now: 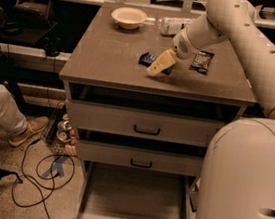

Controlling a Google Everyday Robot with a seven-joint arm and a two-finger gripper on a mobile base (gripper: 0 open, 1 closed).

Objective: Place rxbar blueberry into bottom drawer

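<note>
covering right end of rxbar blueberry (pixel 146 58) on cabinet top (pixel 109 57): tool (pixel 160 64); cannot tell if gripping; bottom drawer (pixel 133 201) open.

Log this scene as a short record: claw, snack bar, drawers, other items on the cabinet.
claw: low over the cabinet top, right at the blue bar
blue bar: lying on the cabinet top, partly hidden behind the claw
bottom drawer: pulled out
top drawer: shut
middle drawer: shut
black packet: flat on the cabinet top, apart from the blue bar
bowl: near the back edge of the cabinet top
</note>
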